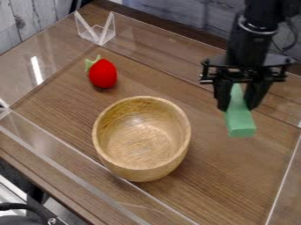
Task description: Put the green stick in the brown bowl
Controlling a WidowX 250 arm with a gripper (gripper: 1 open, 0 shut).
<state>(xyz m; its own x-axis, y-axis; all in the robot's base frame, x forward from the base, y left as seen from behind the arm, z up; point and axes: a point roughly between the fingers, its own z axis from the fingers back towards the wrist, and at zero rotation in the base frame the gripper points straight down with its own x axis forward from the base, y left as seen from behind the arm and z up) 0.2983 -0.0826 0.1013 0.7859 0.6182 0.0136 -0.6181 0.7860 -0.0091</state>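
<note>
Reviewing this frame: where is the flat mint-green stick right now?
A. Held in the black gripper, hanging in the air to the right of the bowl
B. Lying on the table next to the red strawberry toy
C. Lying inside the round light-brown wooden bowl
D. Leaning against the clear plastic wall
A: the black gripper is shut on the flat mint-green stick, which hangs right of the empty round light-brown wooden bowl.

Black gripper (242, 90) pointing down, clamped on the upper end of the green stick (240, 116) hanging above the wooden tabletop (70, 105), right of the brown bowl (143, 137), red strawberry toy (102, 72) toward the left edge
</note>
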